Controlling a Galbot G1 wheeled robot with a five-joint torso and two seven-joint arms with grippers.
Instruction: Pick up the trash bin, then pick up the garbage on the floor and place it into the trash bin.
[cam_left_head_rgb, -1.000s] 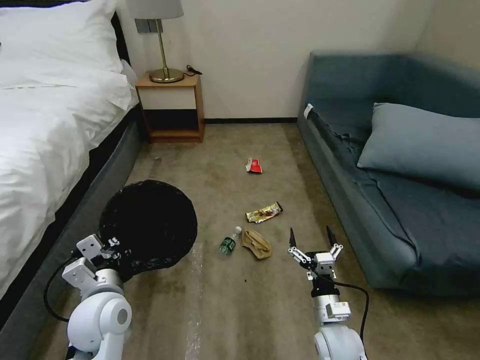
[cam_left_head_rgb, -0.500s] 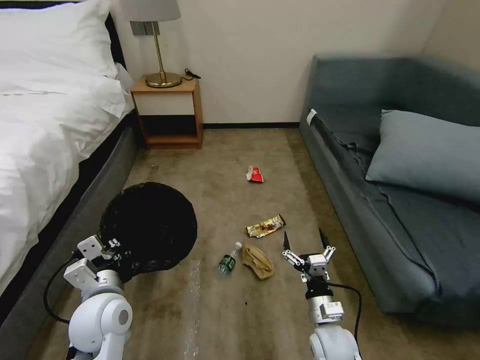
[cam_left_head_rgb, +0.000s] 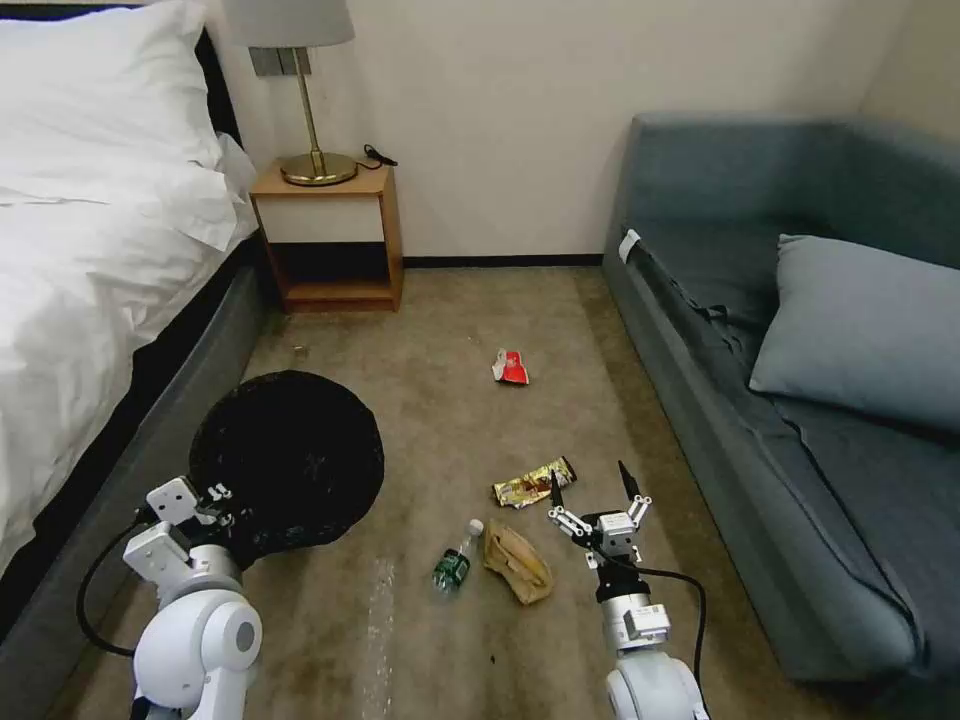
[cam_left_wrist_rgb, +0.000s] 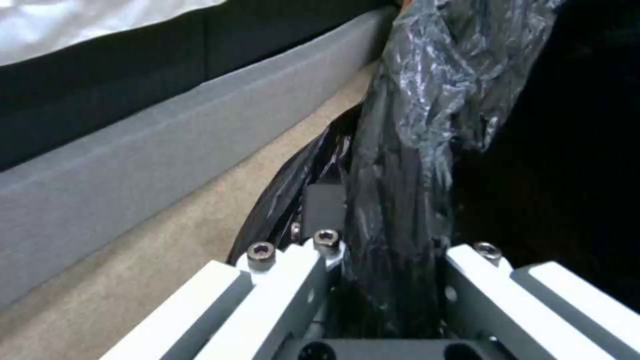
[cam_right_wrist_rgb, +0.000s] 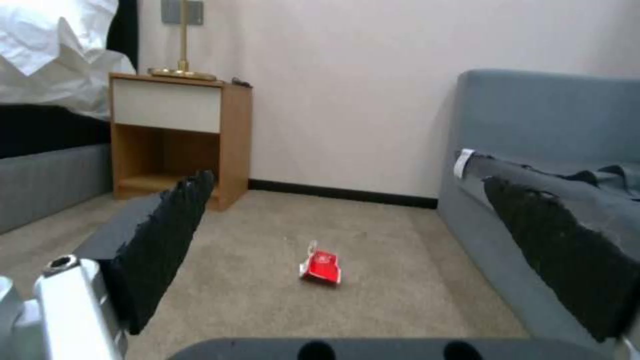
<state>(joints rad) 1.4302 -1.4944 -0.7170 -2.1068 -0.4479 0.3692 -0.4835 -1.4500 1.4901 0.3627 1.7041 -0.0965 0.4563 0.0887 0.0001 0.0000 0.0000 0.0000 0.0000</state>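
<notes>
Trash bin (cam_left_head_rgb: 290, 460): round, lined with a crinkled black bag, at the robot's left front beside the grey bed base (cam_left_head_rgb: 150, 440); its rim is in the left tool's grip.
Left tool (cam_left_head_rgb: 218, 497): clamped on the bin's near rim; the left wrist view shows bunched black plastic (cam_left_wrist_rgb: 407, 150) pinched between its two jaws.
Bottle (cam_left_head_rgb: 455, 560): clear with a green label, lying on the carpet (cam_left_head_rgb: 440, 400) just beside the brown paper bag.
Brown paper bag (cam_left_head_rgb: 517, 563): crumpled, on the carpet between the bottle and the right arm.
Gold-brown wrapper (cam_left_head_rgb: 533, 482): flat on the carpet, just beyond the paper bag, close to the right tool's left finger.
Red-and-white wrapper (cam_left_head_rgb: 510, 367): farther out on the carpet, well apart from the other litter; in the right wrist view (cam_right_wrist_rgb: 321, 266) it lies ahead between the two dark fingers.
Right tool (cam_left_head_rgb: 590, 485): spread wide with nothing in it, well above the carpet, to the right of the paper bag.
Nightstand (cam_left_head_rgb: 325, 240): wooden, against the far wall, with a brass lamp (cam_left_head_rgb: 305, 100) on top.
Sofa (cam_left_head_rgb: 800, 400): blue-grey, along the robot's right, with a cushion (cam_left_head_rgb: 870, 330) on it.
</notes>
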